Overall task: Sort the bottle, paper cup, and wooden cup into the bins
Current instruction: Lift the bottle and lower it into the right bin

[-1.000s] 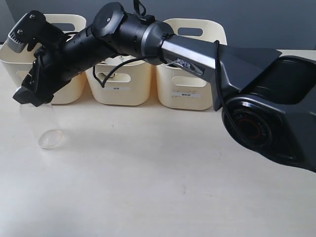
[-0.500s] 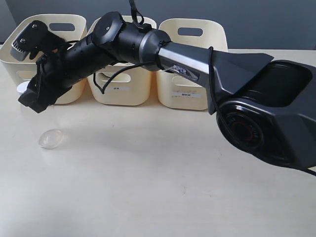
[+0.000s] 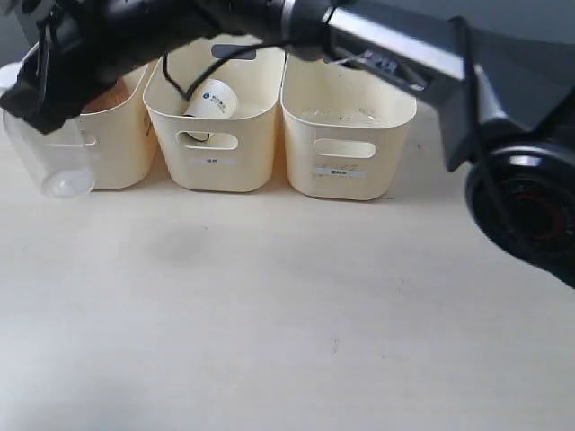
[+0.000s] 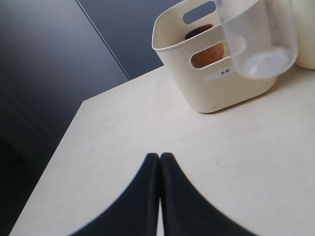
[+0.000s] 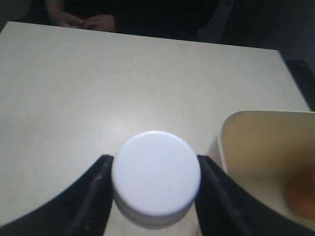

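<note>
A: The bottle [image 3: 56,162] has left the table; it now hangs lifted before the left bin [image 3: 117,135].
B: Held how?
A: The right gripper [image 5: 153,196] clamps its cap [image 5: 155,177]. The left gripper [image 4: 160,162] is closed, empty.
B: Remaining?
A: Probably only the empty right-hand bin [image 3: 349,135].

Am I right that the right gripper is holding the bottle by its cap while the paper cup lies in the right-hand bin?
Not quite. The right gripper does hold the bottle by its cap, but the paper cup lies in the middle bin, not the right-hand one. The exterior view shows this.
</note>
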Robot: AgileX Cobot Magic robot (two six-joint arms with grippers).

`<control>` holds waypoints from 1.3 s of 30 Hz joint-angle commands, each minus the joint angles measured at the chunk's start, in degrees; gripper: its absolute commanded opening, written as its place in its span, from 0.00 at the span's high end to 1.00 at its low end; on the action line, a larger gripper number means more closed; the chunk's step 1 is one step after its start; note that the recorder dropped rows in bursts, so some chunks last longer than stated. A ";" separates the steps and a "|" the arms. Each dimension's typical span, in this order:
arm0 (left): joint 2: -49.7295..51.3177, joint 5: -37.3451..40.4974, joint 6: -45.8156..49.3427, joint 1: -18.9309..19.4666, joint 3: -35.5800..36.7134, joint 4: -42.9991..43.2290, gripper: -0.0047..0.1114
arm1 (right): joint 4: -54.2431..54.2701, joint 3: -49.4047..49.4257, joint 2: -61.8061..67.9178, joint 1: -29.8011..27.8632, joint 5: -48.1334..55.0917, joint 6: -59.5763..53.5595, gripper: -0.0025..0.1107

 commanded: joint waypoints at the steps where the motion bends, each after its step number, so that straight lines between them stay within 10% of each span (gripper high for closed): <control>1: -0.19 -0.26 -0.34 -0.30 0.09 -0.20 0.96 | -15.46 -0.12 -6.24 -1.11 0.16 12.40 0.98; 12: -0.19 -0.26 -0.34 -0.30 0.09 -0.20 0.96 | -35.12 -0.12 -14.46 -6.72 3.51 30.45 0.98; 39: -0.19 -0.15 -0.34 -0.30 0.09 -0.20 0.96 | -27.85 30.11 -25.28 -22.76 -16.91 32.12 0.98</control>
